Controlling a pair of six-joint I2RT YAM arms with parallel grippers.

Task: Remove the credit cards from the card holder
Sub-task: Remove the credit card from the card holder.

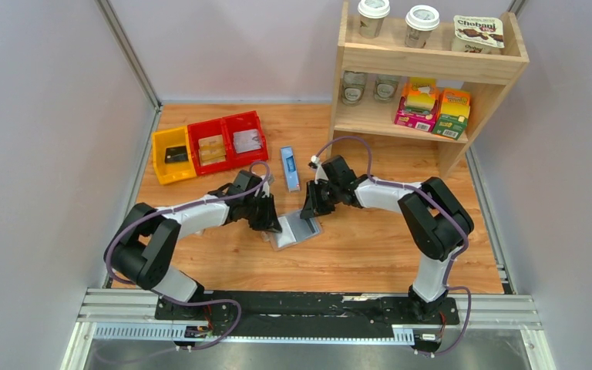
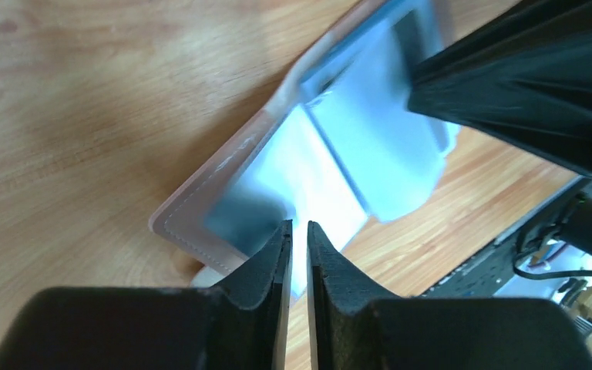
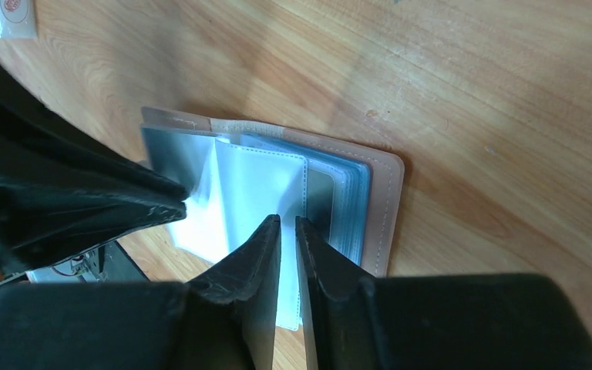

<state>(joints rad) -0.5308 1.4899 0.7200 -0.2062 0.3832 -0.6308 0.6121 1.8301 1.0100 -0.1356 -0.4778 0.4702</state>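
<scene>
The card holder [image 1: 299,230] lies open on the table, tan outside [image 3: 385,200], with clear pale blue sleeves [image 3: 258,177] fanned out. Dark grey patches like credit cards [image 3: 171,153] show inside the sleeves, blurred in the left wrist view [image 2: 247,212]. My left gripper [image 1: 271,222] hovers over the holder's left edge, jaws a narrow slit apart [image 2: 298,231], and only the sleeve and table below show through the slit. My right gripper [image 1: 309,206] sits over the right half, its jaws [image 3: 287,223] also slightly apart. Neither gripper pinches a sleeve.
A yellow bin [image 1: 171,158] holding a black card and two red bins [image 1: 227,139] stand at the back left. A long blue box [image 1: 290,168] lies just behind the holder. A wooden shelf [image 1: 432,69] with cups and cartons fills the back right. A white packet [image 3: 11,15] lies nearby.
</scene>
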